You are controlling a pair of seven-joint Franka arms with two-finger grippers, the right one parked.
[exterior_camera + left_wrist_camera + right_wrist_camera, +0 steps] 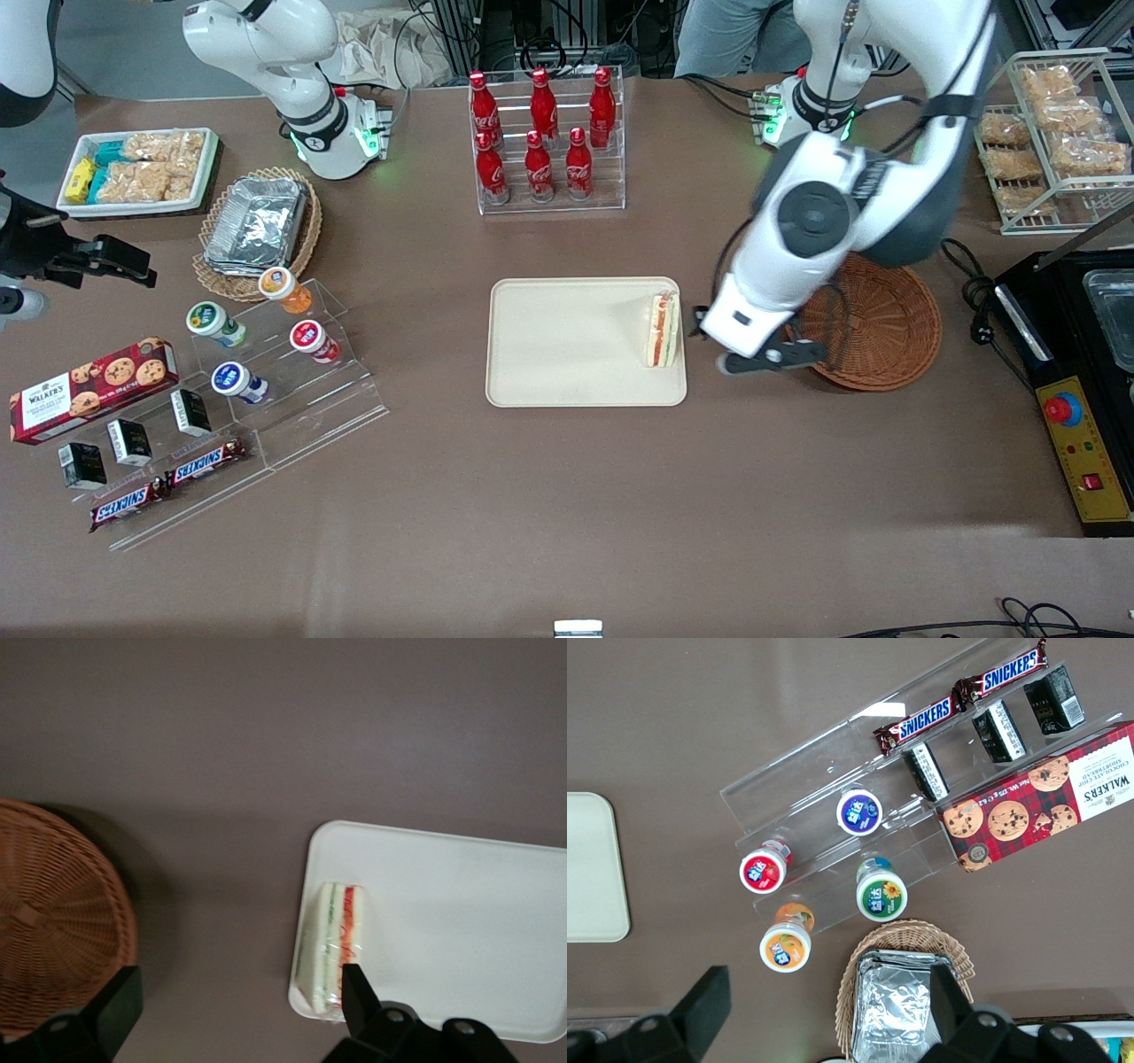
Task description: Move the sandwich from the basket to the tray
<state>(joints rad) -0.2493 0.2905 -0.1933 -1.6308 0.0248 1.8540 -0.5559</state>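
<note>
The sandwich (663, 330) is a wrapped white-bread wedge with red and green filling. It lies on the cream tray (567, 354), at the tray edge nearest the working arm's end. The round reddish-brown wicker basket (877, 328) stands beside the tray and looks empty where it shows. My left gripper (771, 359) hangs over the bare table between tray and basket, open and holding nothing. In the left wrist view the sandwich (335, 943) rests in a corner of the tray (461, 921). The basket (53, 921) and the open gripper (239, 1005) also show there.
A clear rack of red cola bottles (545, 133) stands farther from the camera than the tray. A clear stand with yoghurt cups (266, 354) and snack bars lies toward the parked arm's end. A black appliance (1076, 372) and a wire rack of packets (1054, 133) flank the basket.
</note>
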